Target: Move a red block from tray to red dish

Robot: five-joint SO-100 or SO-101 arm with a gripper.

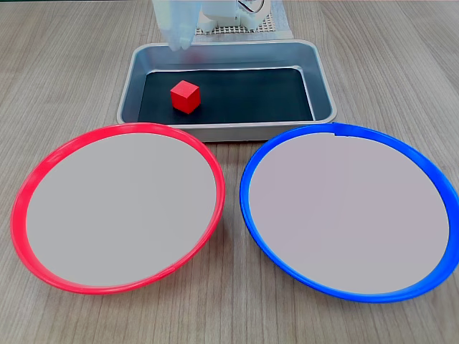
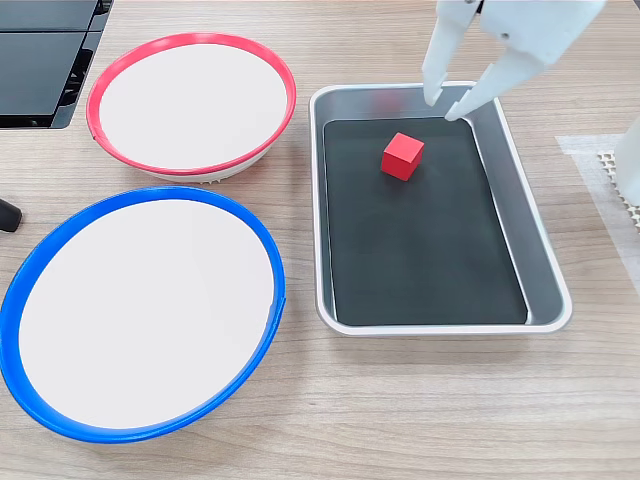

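Red dish and blue dish lie well apart from the fingers. Tray sits beneath them. Gripper hangs over the tray's end, fingers spread apart, holding nothing. Red block rests on the tray bottom, just below-left of the fingertips, untouched.

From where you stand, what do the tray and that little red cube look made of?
The tray looks like brushed grey metal: dull sheen, rolled rim, with a matte black liner. The red block has smooth, plain faces, probably plastic or painted wood; I cannot tell which.
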